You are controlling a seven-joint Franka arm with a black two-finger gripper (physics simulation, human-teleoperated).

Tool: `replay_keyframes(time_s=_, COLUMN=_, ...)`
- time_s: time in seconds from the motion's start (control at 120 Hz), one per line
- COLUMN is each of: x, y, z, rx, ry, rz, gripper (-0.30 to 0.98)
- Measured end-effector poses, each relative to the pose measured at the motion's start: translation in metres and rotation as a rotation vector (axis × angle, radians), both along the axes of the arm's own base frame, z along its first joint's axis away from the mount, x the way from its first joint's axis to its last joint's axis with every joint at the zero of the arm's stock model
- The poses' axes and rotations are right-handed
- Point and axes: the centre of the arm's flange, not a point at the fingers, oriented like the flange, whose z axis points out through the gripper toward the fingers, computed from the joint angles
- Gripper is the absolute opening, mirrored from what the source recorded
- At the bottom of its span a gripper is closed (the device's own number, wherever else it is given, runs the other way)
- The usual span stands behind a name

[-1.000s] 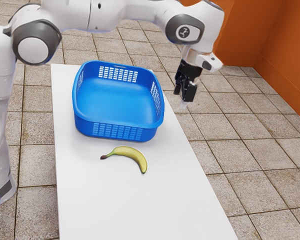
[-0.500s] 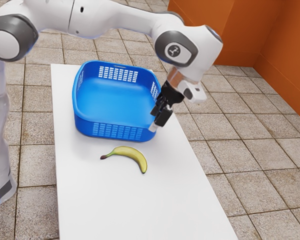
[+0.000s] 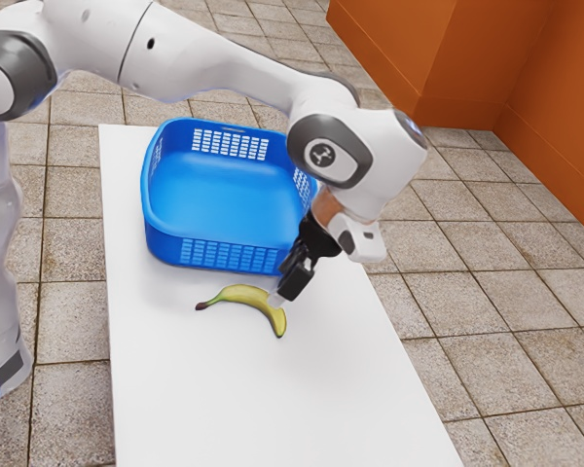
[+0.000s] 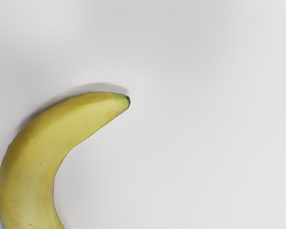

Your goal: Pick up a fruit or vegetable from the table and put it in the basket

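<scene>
The black gripper [image 3: 280,293] is tilted low over the white table in the exterior view, close to the banana's bend on the exterior view's right; I cannot tell whether it touches the fruit. The yellow banana [image 3: 250,295] lies curved on the tabletop, its dark stem end away from my hand. In the wrist view the banana [image 4: 31,167] shows its greenish tip and part of its curved body, the rest cut off. The blue basket [image 3: 224,255] stands upright on the table just beyond the banana, with no item visible inside.
The white table [image 3: 273,409] extends past the banana toward the bottom of the exterior view. The basket's near wall and corner stand close to my hand. An orange wall [image 3: 555,107] rises behind the tiled floor.
My hand has come from beside the basket's far right, down and toward the exterior view's left, to the banana. The banana and basket have stayed put.
</scene>
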Motion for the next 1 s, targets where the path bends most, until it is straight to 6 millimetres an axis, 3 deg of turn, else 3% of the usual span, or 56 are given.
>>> replay_keyframes(time_s=0.342, x=0.004, y=0.034, z=-0.032, rx=-0.001, ry=0.051, rz=0.071, gripper=0.69)
replay_keyframes(time_s=0.767, x=-0.013, y=0.005, z=-0.046, rx=0.003, ry=0.093, rz=0.011, gripper=0.69)
replay_keyframes(time_s=1.0, x=-0.028, y=0.012, z=-0.04, rx=0.011, ry=0.097, rz=0.016, gripper=0.69)
